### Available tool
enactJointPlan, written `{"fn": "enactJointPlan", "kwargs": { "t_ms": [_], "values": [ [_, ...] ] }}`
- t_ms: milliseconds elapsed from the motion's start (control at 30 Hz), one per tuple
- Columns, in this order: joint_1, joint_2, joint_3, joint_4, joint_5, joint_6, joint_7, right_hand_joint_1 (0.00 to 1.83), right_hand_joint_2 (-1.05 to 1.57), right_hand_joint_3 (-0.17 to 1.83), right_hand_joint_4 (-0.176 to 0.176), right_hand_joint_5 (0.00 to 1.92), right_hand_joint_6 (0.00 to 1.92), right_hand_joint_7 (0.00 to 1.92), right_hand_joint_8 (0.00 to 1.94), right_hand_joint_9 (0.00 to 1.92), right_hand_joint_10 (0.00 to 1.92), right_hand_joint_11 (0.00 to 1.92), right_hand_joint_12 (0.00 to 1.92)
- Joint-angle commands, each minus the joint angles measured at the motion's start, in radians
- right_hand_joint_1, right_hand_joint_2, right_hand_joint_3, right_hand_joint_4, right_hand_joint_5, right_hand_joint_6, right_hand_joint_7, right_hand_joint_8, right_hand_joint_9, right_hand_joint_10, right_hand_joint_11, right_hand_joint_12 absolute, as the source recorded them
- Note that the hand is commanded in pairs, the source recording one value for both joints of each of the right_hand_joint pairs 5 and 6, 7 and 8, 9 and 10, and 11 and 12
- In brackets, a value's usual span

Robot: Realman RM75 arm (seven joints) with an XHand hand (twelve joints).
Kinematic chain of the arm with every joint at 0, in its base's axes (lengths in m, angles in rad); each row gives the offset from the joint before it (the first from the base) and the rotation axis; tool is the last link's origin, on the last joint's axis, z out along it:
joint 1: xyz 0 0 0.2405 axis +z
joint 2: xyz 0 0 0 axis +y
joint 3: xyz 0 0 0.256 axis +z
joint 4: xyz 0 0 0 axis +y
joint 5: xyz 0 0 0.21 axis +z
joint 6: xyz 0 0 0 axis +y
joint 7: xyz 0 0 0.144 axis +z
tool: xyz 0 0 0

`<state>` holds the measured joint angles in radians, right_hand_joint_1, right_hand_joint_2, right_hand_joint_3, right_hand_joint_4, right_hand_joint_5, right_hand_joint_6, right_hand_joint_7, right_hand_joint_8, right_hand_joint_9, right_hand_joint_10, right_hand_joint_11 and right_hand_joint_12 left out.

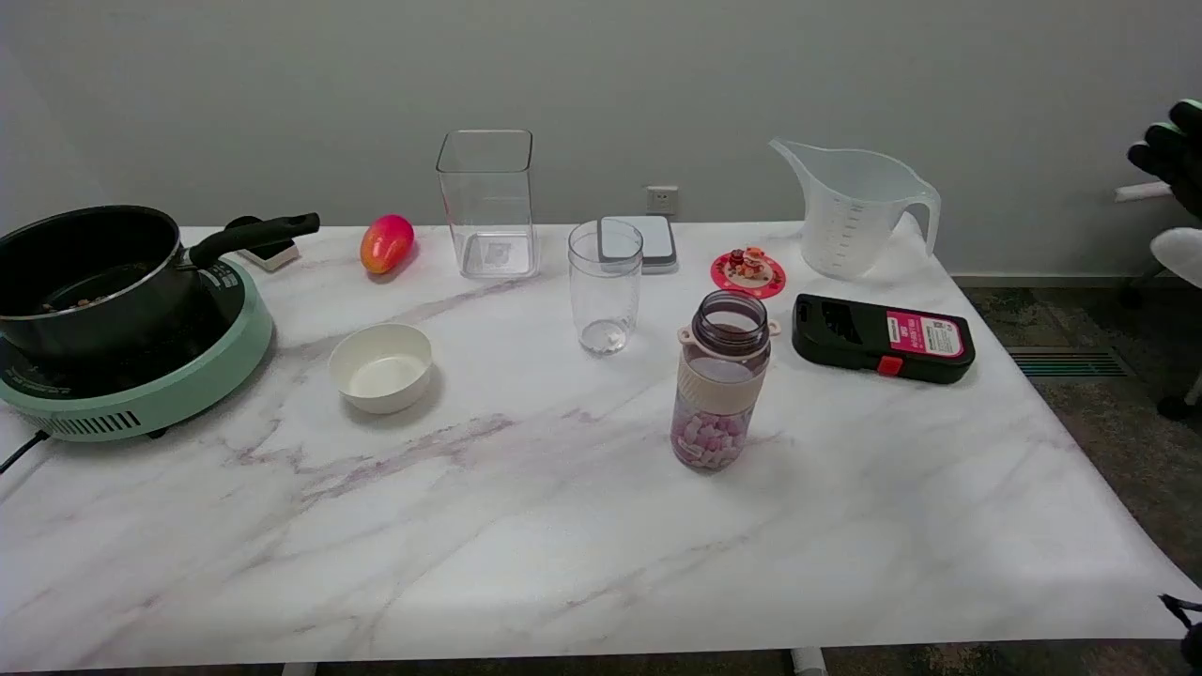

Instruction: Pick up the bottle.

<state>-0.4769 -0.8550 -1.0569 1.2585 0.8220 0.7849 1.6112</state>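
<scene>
Head view: bottle [721,380] upright, uncapped, centre-right of frame on counter [526,535], just right of a clear cup [605,286]. Right hand only partly visible at right edge; state unknown. Approach not begun; next: reach in, wrap the banded body.

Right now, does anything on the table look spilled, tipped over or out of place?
Nothing stands out. The bottle stands upright with no lid, its pellets inside. The glass, bowl and measuring jug are upright too, and nothing is spilled.
</scene>
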Motion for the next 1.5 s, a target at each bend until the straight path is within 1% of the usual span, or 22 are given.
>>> {"fn": "enactJointPlan", "kwargs": {
  "t_ms": [33,67,100,133,167,233,300,367,567,767,867,933,1033,1067,1100,1133,1167,1200,1267,1333,1433,1500],
  "values": [
    [0.106,0.010,-0.313,0.141,0.256,0.163,0.097,1.20,-0.38,0.89,0.000,0.21,0.21,0.51,0.51,0.60,0.60,0.64,0.64],
    [0.111,0.005,-0.331,0.157,0.284,0.184,0.109,1.20,-0.36,0.92,0.000,0.23,0.23,0.55,0.55,0.64,0.64,0.67,0.67],
    [0.115,-0.002,-0.359,0.186,0.313,0.200,0.115,1.18,-0.29,0.97,0.000,0.31,0.31,0.64,0.64,0.70,0.70,0.70,0.70],
    [0.115,-0.007,-0.375,0.208,0.323,0.200,0.112,1.17,-0.19,0.98,0.000,0.48,0.48,0.78,0.78,0.77,0.77,0.74,0.74],
    [0.114,-0.012,-0.390,0.222,0.324,0.193,0.111,1.16,-0.10,0.94,0.000,0.62,0.62,0.95,0.95,0.84,0.84,0.78,0.78],
    [0.112,-0.016,-0.447,0.222,0.325,0.180,0.118,1.16,-0.04,0.89,0.000,0.70,0.70,1.06,1.06,0.93,0.93,0.83,0.83],
    [0.123,-0.022,-0.518,0.191,0.336,0.184,0.120,1.16,-0.02,0.89,0.000,0.73,0.73,1.08,1.08,0.96,0.96,0.84,0.84],
    [0.135,-0.032,-0.553,0.177,0.337,0.198,0.120,1.15,0.00,0.90,0.000,0.76,0.76,1.11,1.11,0.97,0.97,0.85,0.85],
    [0.133,-0.053,-0.542,0.166,0.337,0.274,0.120,1.14,0.06,0.91,0.000,0.79,0.79,1.13,1.13,0.95,0.95,0.85,0.85],
    [0.131,-0.053,-0.554,0.176,0.326,0.292,0.143,1.13,0.08,0.96,0.000,0.80,0.80,1.05,1.05,0.86,0.86,0.83,0.83],
    [0.135,-0.052,-0.584,0.173,0.320,0.314,0.143,1.13,0.05,0.99,0.000,0.78,0.78,1.01,1.01,0.85,0.85,0.82,0.82],
    [0.138,-0.050,-0.601,0.155,0.284,0.313,0.134,1.12,0.01,1.03,0.000,0.75,0.75,0.95,0.95,0.83,0.83,0.81,0.81],
    [0.139,-0.047,-0.615,0.102,0.179,0.283,0.137,1.12,-0.12,1.09,0.000,0.58,0.58,0.78,0.78,0.78,0.78,0.80,0.80],
    [0.139,-0.047,-0.618,0.091,0.143,0.270,0.139,1.12,-0.16,1.10,0.000,0.48,0.48,0.75,0.75,0.75,0.75,0.78,0.78],
    [0.139,-0.047,-0.620,0.084,0.112,0.248,0.136,1.12,-0.22,1.10,0.000,0.32,0.32,0.67,0.67,0.69,0.69,0.72,0.72],
    [0.138,-0.048,-0.623,0.079,0.072,0.205,0.127,1.11,-0.24,1.06,0.000,0.24,0.24,0.63,0.63,0.65,0.65,0.66,0.66],
    [0.138,-0.049,-0.624,0.081,0.040,0.161,0.115,1.11,-0.25,1.02,0.000,0.21,0.21,0.61,0.61,0.63,0.63,0.64,0.64],
    [0.138,-0.050,-0.624,0.088,0.011,0.109,0.087,1.11,-0.25,1.02,0.000,0.20,0.20,0.61,0.61,0.62,0.62,0.63,0.63],
    [0.146,-0.053,-0.624,0.102,-0.027,-0.005,-0.003,1.10,-0.25,0.96,0.000,0.13,0.13,0.57,0.57,0.55,0.55,0.51,0.51],
    [0.171,-0.070,-0.618,0.099,-0.025,-0.063,-0.131,1.09,-0.29,0.97,0.000,0.11,0.11,0.55,0.55,0.51,0.51,0.46,0.46],
    [0.221,-0.103,-0.621,0.091,-0.022,-0.076,-0.267,1.10,-0.34,0.94,0.000,0.11,0.11,0.54,0.54,0.50,0.50,0.47,0.47],
    [0.245,-0.115,-0.628,0.073,-0.024,-0.071,-0.316,1.11,-0.37,0.92,0.000,0.13,0.13,0.55,0.55,0.51,0.51,0.49,0.49]
  ]
}}
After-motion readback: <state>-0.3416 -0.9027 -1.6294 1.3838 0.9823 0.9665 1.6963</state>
